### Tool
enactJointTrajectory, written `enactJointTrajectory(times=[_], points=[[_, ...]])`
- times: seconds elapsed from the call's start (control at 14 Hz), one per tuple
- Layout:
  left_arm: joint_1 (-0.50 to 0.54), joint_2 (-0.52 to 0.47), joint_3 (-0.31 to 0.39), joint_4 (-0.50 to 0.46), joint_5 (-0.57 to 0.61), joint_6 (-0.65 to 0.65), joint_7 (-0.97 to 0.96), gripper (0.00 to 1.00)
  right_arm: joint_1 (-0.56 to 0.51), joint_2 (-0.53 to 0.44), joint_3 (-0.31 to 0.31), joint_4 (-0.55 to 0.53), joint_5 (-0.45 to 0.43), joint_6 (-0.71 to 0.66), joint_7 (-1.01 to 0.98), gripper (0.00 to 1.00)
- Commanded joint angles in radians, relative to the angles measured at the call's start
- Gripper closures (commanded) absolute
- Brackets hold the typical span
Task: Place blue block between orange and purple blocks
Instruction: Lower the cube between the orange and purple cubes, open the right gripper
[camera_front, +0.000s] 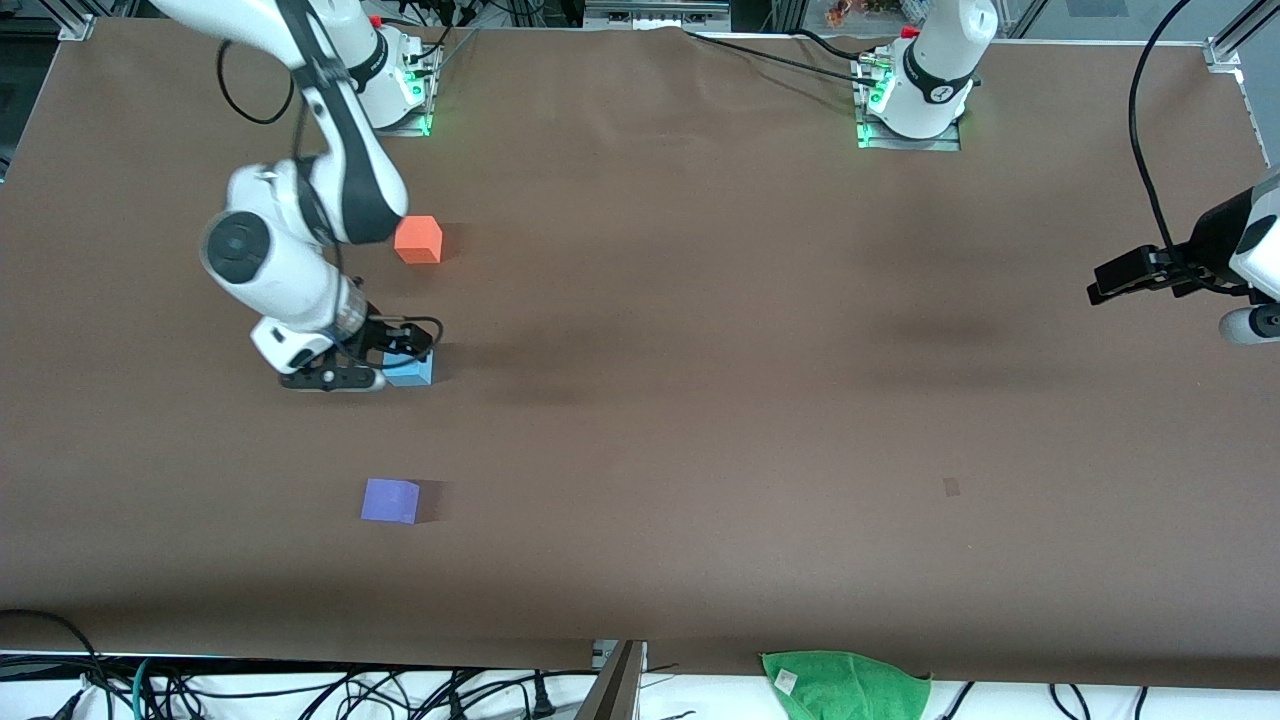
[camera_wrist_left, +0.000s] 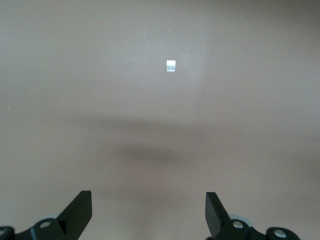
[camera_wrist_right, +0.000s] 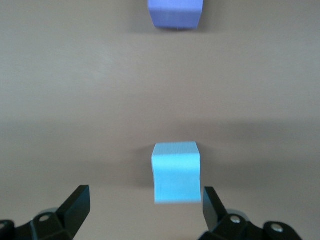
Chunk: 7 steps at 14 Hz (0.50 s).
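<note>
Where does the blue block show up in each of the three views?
Front view: the blue block lies on the table under the right hand, between the orange block and the purple block.
Left wrist view: not in it.
Right wrist view: between the open fingers.
Shared landmark: the purple block.

Both arms are glossy white with rounded shells and black bands at the joints; the right arm (camera_front: 300, 240) carries a round dark grey cap on its elbow. Green lights glow at each base plate. Thin black cables loop along the links to the wrists. The right gripper (camera_front: 375, 365) and the left gripper (camera_front: 1140, 275) are black, with flat wedge-shaped fingers (camera_wrist_right: 77, 205) fixed by silver screws.
</note>
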Motion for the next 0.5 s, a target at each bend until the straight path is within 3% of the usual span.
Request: enactJointTrajectory(times=[0.0, 0.21, 0.43], points=[[0.007, 0.017, -0.001, 0.035, -0.011, -0.021, 0.021, 0.00, -0.010, -0.025, -0.068, 0.228, 0.016, -0.309, -0.041, 0.00], [0.009, 0.017, -0.001, 0.035, -0.011, -0.021, 0.021, 0.00, -0.016, -0.031, -0.088, 0.415, 0.004, -0.569, -0.059, 0.00], [0.009, 0.017, -0.001, 0.035, -0.011, -0.021, 0.021, 0.00, -0.013, -0.136, -0.099, 0.377, -0.030, -0.634, -0.082, 0.00]])
